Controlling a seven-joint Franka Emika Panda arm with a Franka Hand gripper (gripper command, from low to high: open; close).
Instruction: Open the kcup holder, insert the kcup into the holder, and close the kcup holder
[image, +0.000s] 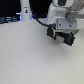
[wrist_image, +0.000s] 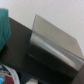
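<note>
A: Looking at the gripper, can you say what the fingers are doing?

B: Not firmly. It hangs above the white table, toward the exterior view's right. The two dark fingers seem to stand a little apart with teal patches on both sides and a grey-beige plate between them. The teal patches are parts of the gripper, not the kcup, and the blur keeps me from telling whether the fingers clamp anything or are merely spread.

A: And the kcup holder?

B: I cannot pick it out plainly. The wrist view shows a dark slab with a shiny grey block on or against it. A teal object and a red-and-white item sit at its margins. The slab is part of the gripper, and no drawer front or handle shows.

A: How should the things handle?

B: I judge the pod light and thin-walled, easily crushed, with a slick foil top. A gentle pinch across the body under the rim suits it. The holder looks rigid and far heavier, but its drawer may drag the whole unit unless the pull on the handle is straight and slow.

A: Room to move?

B: The table in the exterior view offers broad open room. Around the gripper, which the slab and the grey block belong to, the table is bare.
</note>
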